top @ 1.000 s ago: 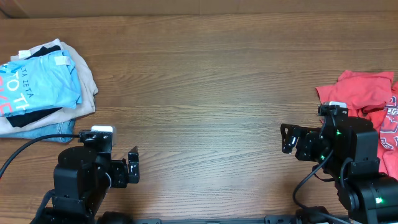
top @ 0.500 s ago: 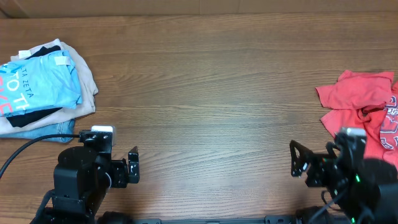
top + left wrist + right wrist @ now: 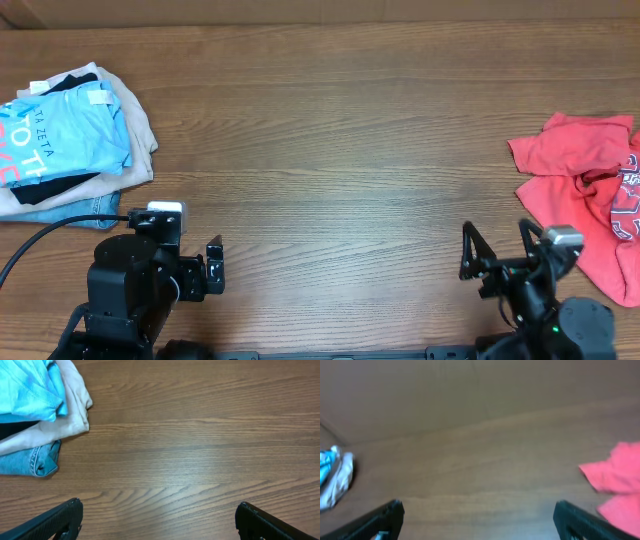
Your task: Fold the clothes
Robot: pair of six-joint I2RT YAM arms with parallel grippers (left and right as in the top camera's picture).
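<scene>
Overhead alone shows print on blue tee [image 3: 60,135] atop folded stack [image 3: 137,128]; left wrist cam adds denim hem [image 3: 30,460] underneath. Red clothes [image 3: 585,185] crumpled, far across from stack. L gripper [image 3: 157,520] near stack, R gripper [image 3: 477,515] well apart from it, both spread wide. Wood-grain table [image 3: 330,130]; brown panel [image 3: 470,390] beyond, blurry.

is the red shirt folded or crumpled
Crumpled: the red shirt lies in an uneven, bunched heap, not a flat neat fold.
</scene>
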